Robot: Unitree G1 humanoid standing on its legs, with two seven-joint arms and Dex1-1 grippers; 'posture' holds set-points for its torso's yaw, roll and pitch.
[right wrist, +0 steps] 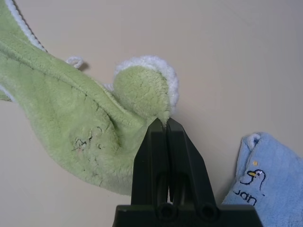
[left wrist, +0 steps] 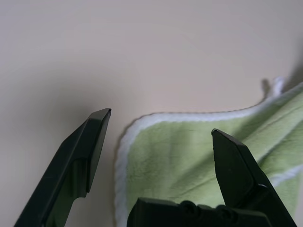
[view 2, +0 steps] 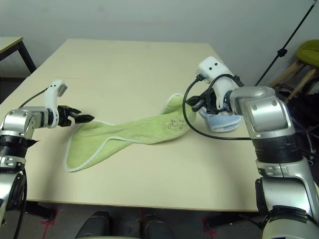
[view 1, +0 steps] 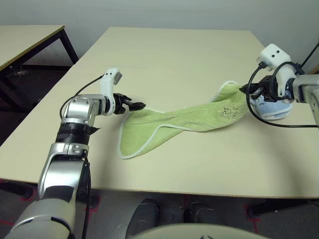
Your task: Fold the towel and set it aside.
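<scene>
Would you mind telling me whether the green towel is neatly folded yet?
Not yet. The towel lies stretched and twisted across the table, one end pinched and lifted by the right gripper, the other flat below the open left gripper.

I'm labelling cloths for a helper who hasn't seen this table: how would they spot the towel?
On the tan table, the towel lies stretched between the two arms, its raised end pinched by the right gripper. It is lime green with white edging, unlike the smaller blue cloth beside it.
</scene>
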